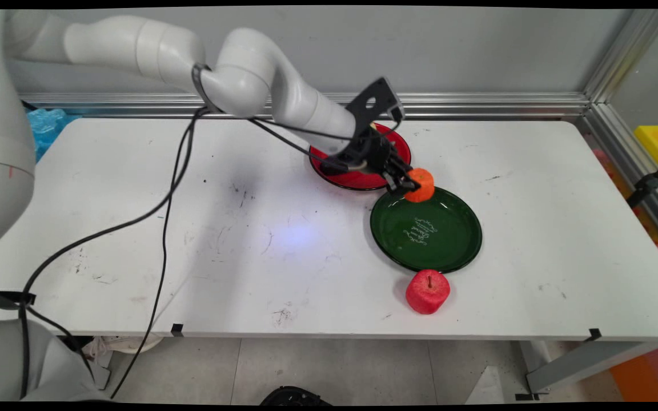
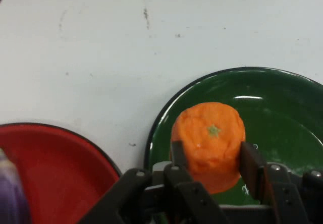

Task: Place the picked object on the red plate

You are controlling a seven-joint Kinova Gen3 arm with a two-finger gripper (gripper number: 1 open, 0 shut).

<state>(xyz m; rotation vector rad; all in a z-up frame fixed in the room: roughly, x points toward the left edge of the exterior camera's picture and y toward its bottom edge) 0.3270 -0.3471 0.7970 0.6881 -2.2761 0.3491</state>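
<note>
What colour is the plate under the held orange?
Dark green with white lettering, clearest in the main view.

Green plate (image 1: pixel 426 231): white script lettering printed at centre, too small to read. No other text, brand, no. or sign legible anywhere.

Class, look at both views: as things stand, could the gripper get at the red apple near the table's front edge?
Probably not yet: the gripper is shut on the orange over the green plate. The apple itself stands uncovered beside that plate.
</note>
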